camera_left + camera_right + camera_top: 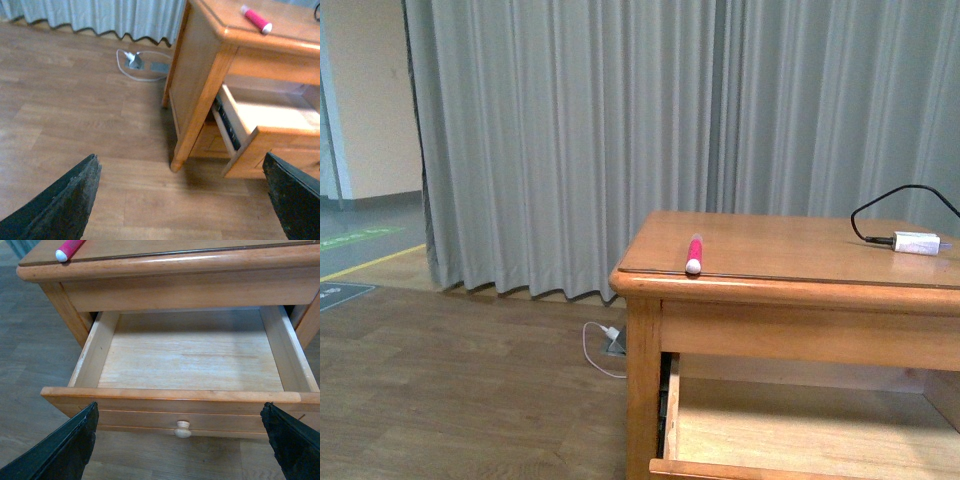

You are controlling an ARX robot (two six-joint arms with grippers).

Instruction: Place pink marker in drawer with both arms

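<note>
Cabinet top [780, 245] carries one pink marker [695, 253] at its eight o'clock corner, white cap toward me. One drawer [170, 396] below stands pulled out, showing one round knob [182, 429]. I see my left gripper [180, 157] and right gripper [180, 407] both spread wide apart.

- A white adapter [916, 242] lies on the surface [770, 250] near its right edge, with a black cable [878, 241] looping up from it.
- A grey curtain [620, 130] hangs behind.
- A white cord [609, 333] lies on the wooden floor [450, 400] below the curtain's hem.
</note>
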